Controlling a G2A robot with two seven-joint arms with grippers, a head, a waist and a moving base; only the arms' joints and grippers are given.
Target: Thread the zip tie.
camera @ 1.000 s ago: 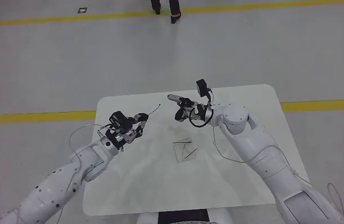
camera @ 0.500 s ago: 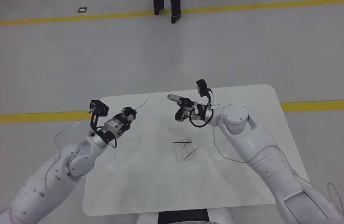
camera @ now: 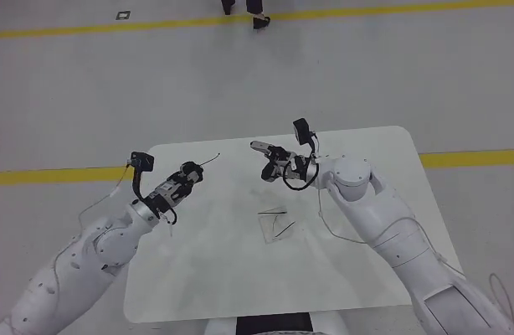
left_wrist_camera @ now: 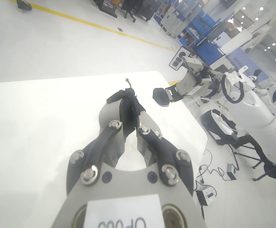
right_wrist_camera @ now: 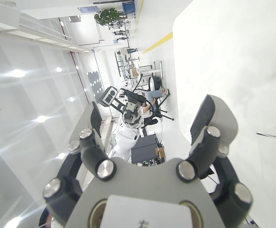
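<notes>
My left gripper (camera: 193, 170) hovers over the table's far left part, shut on a thin black zip tie (camera: 209, 159) whose tip pokes out toward the far edge. In the left wrist view the same gripper (left_wrist_camera: 129, 96) pinches the zip tie (left_wrist_camera: 128, 83), with its small head sticking out past the fingertips. My right gripper (camera: 267, 162) is held near the table's far middle, open with nothing between its fingers (right_wrist_camera: 201, 117). A clear plastic bag (camera: 275, 223) with more black zip ties lies flat at the table's centre.
The white table (camera: 366, 251) has rounded corners and bare surface around the bag. The right arm's cables loop near its wrist (camera: 300, 174). A yellow floor line (camera: 64, 175) runs behind the table.
My left arm swung outward to the left and toward the far edge with the zip tie, its wrist turning. The right arm stayed still.
</notes>
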